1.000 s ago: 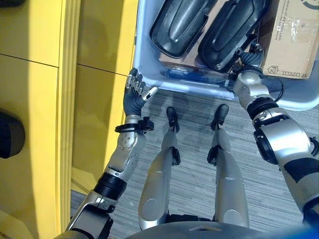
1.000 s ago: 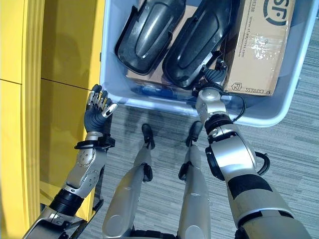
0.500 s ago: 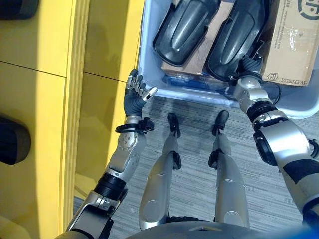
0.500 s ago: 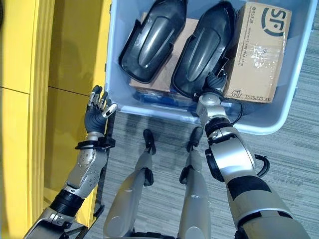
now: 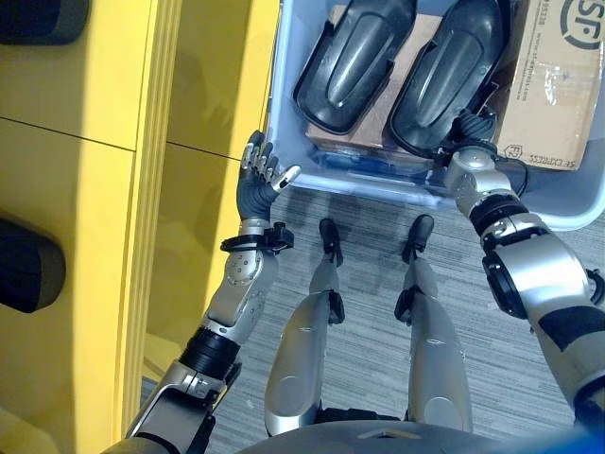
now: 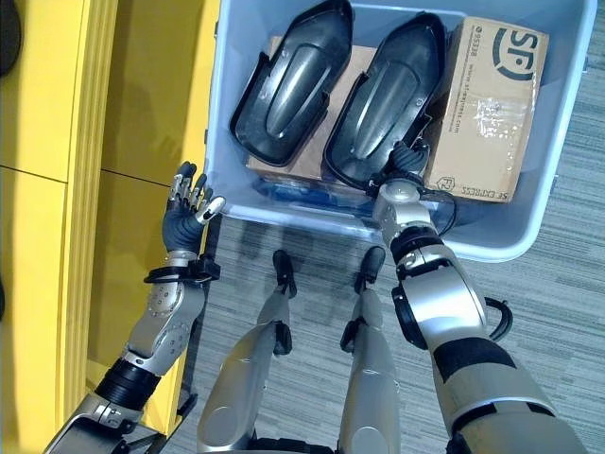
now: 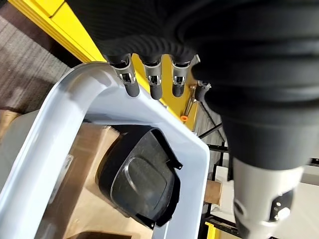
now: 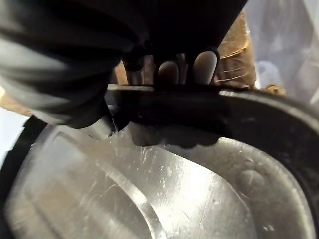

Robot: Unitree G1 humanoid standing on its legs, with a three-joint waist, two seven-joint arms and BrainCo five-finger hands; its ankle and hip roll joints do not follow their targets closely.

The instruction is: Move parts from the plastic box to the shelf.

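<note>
A pale blue plastic box (image 6: 301,216) on the floor holds two dark grey shell-shaped parts side by side, the left part (image 6: 288,90) and the right part (image 6: 388,95). My right hand (image 6: 406,157) reaches over the box's near wall to the near end of the right part (image 8: 149,189). Its fingers (image 8: 204,67) are hooked over that part's rim, with the thumb on the near side. My left hand (image 5: 255,184) is held up, open with straight fingers (image 7: 153,82), just outside the box's near left corner (image 7: 75,114). It holds nothing.
A taped cardboard carton (image 6: 487,104) fills the box's right side, and flat brown cardboard (image 6: 284,163) lies under the parts. The yellow shelf unit (image 5: 76,189) runs along my left, with a dark part (image 5: 28,265) on it. Grey carpet surrounds the box.
The camera has tilted, so more of the box shows now. My right hand stays at the right part's near end; the left hand has kept its pose.
</note>
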